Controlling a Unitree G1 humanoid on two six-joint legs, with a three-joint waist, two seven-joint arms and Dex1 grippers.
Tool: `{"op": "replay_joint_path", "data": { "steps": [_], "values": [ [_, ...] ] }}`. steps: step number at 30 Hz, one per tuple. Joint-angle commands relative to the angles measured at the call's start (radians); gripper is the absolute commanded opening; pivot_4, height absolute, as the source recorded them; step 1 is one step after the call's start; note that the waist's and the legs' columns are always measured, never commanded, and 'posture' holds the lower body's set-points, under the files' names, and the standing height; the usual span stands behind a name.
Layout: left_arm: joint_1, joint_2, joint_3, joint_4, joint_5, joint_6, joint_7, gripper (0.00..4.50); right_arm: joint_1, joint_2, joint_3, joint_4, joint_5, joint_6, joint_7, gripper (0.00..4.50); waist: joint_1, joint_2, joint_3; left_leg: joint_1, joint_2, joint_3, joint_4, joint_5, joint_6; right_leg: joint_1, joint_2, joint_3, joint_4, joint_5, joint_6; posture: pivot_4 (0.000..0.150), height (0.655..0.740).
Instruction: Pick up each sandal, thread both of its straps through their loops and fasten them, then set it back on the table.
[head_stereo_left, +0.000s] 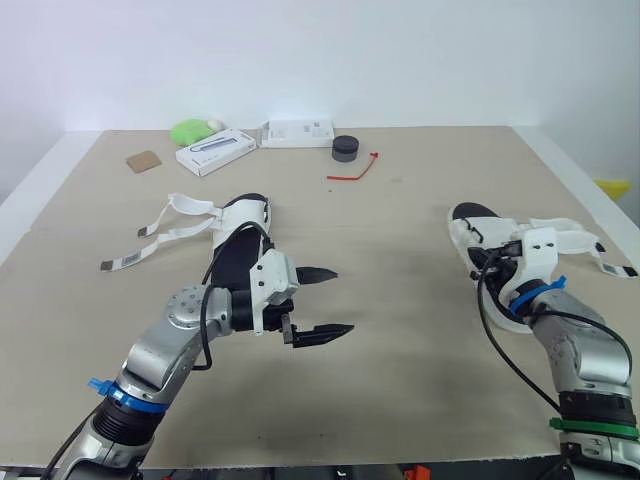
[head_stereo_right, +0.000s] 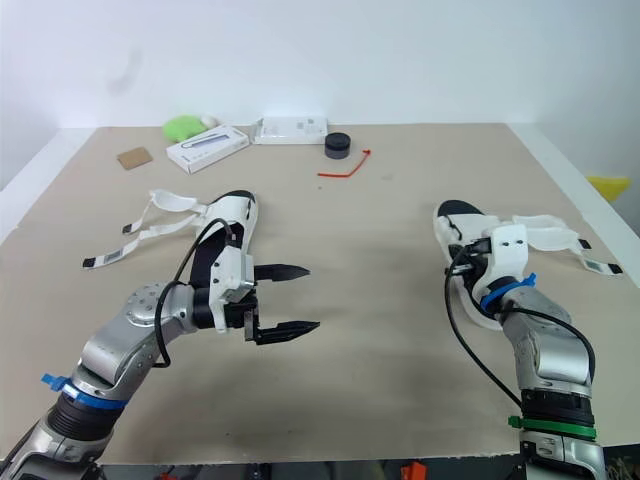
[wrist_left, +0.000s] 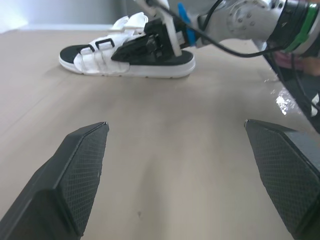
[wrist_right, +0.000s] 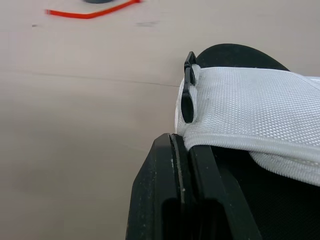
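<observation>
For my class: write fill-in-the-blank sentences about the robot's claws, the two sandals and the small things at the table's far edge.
1. The left claw hovers above the table with its fingers ____.
2. The sandal with loose straps lies on the robot's ____ side.
3. The right claw is at the other sandal, whose straps are ____.
4. The thin tie beside the black puck is ____.
Missing words: open; left; white; red.
</observation>
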Motion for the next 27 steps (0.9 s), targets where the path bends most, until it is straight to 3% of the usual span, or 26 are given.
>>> {"op": "replay_joint_path", "data": {
  "steps": [1,8,11,16,27],
  "values": [
    [0.01,0.033,0.061,-0.025,-0.038,-0.018,-0.029,4.5,-0.026,-0.053,0.061,-0.104,0.04,-0.055,0.204,0.03,-0.007,0.0,0.0,0.0,0.0,0.0,0.0,0.0,0.0,0.0,0.0,0.0,0.0,0.0,0.0,0.15,0.74],
    [0.028,0.152,0.12,-0.064,-0.11,0.003,-0.137,4.5,-0.03,-0.196,0.264,-0.205,0.072,-0.193,0.738,0.03,-0.009,0.001,0.001,0.0,0.002,0.0,-0.001,0.0,0.001,-0.001,0.001,-0.002,0.0,-0.001,-0.001,0.15,0.74],
    [0.037,0.183,0.127,-0.079,-0.12,-0.002,-0.16,4.5,-0.066,-0.211,0.326,-0.215,0.078,-0.231,0.87,0.03,-0.008,0.0,0.001,0.0,0.002,-0.001,-0.001,-0.001,0.001,-0.001,0.001,-0.003,-0.001,-0.001,-0.002,0.15,0.74],
    [0.072,0.194,0.133,-0.107,-0.123,-0.009,-0.158,4.5,-0.066,-0.216,0.385,-0.297,0.104,-0.218,0.98,0.03,-0.007,-0.001,0.002,0.0,0.001,-0.002,-0.001,-0.001,0.001,-0.002,-0.001,-0.003,-0.001,-0.001,-0.001,0.15,0.74],
    [0.138,0.231,0.157,-0.115,-0.108,-0.022,-0.165,4.5,-0.03,-0.21,0.405,-0.289,0.057,-0.266,0.983,0.03,-0.006,-0.001,0.002,0.005,0.001,-0.003,0.0,-0.001,0.0,-0.002,0.0,-0.005,0.0,-0.002,-0.002,0.15,0.74]
  ]
}}
